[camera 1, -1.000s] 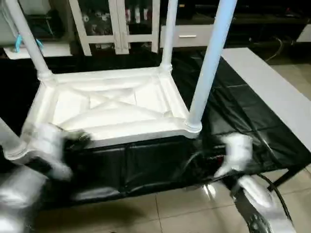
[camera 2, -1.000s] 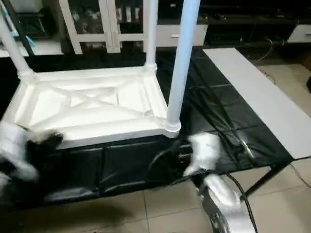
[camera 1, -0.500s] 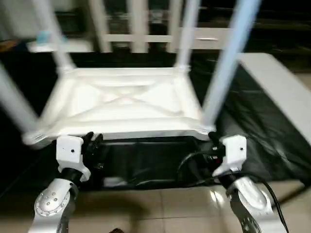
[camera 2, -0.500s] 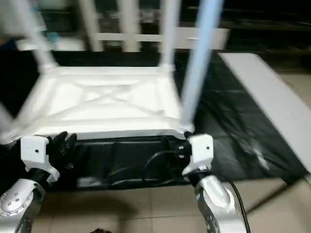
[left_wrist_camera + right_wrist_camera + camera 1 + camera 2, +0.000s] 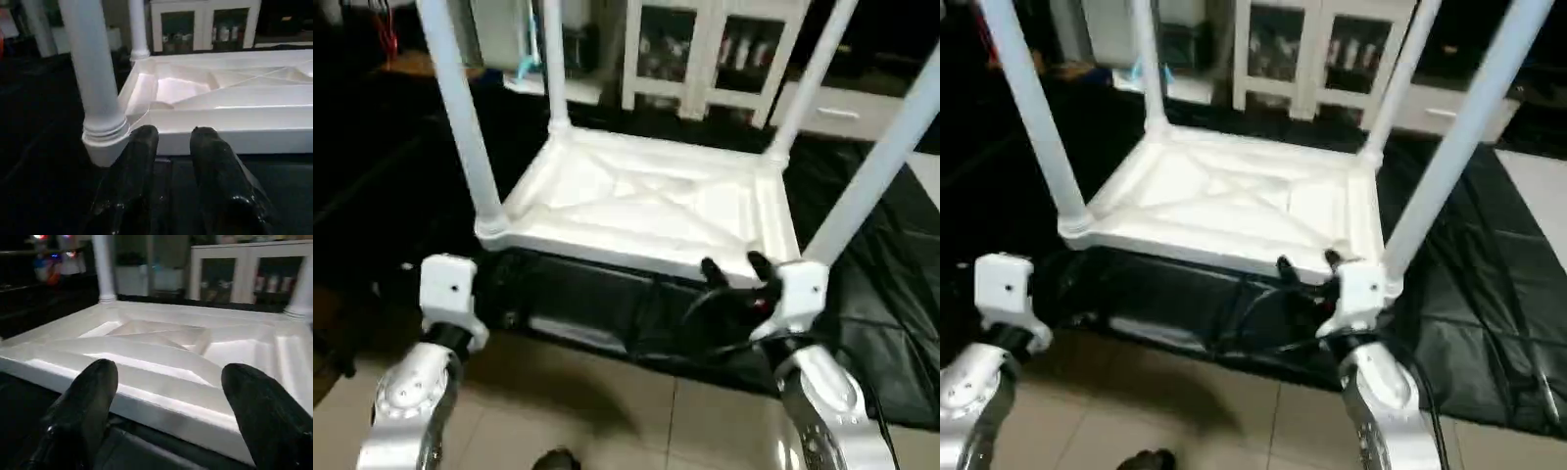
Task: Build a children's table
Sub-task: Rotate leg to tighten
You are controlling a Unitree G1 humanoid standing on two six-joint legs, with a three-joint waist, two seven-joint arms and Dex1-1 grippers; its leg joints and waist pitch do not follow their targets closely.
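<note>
All four legs (image 5: pixel 460 108) stand in the upturned tabletop (image 5: pixel 651 201), just ahead of both pincers. Left pincer (image 5: pixel 173 139) narrowly parted, right pincer (image 5: pixel 168 382) wide, both empty. Next: grip the rim, flip it.

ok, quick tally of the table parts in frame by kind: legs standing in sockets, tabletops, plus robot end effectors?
Legs standing in corner sockets: 4 (near left, far left, far right, near right)
Tabletop, upside down with the X-braced underside up: 1
End effectors: 2 (left end effector, right end effector)
Total: 7
</note>
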